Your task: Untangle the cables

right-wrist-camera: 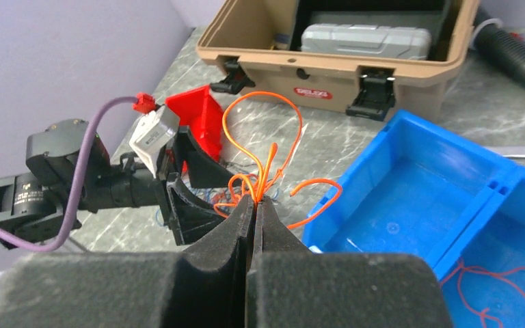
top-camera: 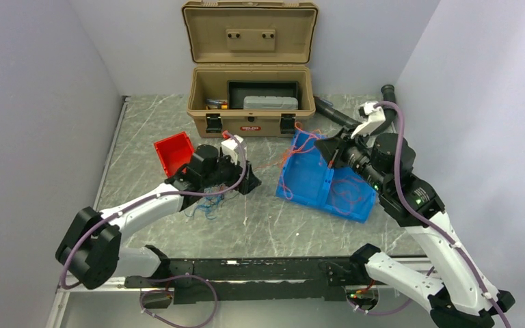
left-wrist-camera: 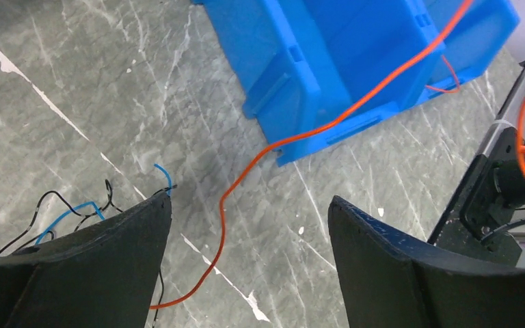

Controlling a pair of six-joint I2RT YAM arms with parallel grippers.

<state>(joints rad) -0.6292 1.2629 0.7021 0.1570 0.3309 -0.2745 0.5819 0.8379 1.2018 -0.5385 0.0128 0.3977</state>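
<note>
- Our right pincer [right-wrist-camera: 254, 203] is clenched on a bunch of orange cables [right-wrist-camera: 268, 167]; the blue bin [right-wrist-camera: 396, 205] has its rim just to the pincer's right;
- our left pincer [left-wrist-camera: 249, 205] stands released; one orange strand [left-wrist-camera: 273, 147] crosses bare table [left-wrist-camera: 109, 82] between its fingers; blue and black cables [left-wrist-camera: 68, 208] lie beside its left finger.

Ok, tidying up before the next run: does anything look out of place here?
One orange cable runs across the blue bin and down onto the table, stretched rather than lying loose; the right gripper pinches more orange strands.
</note>
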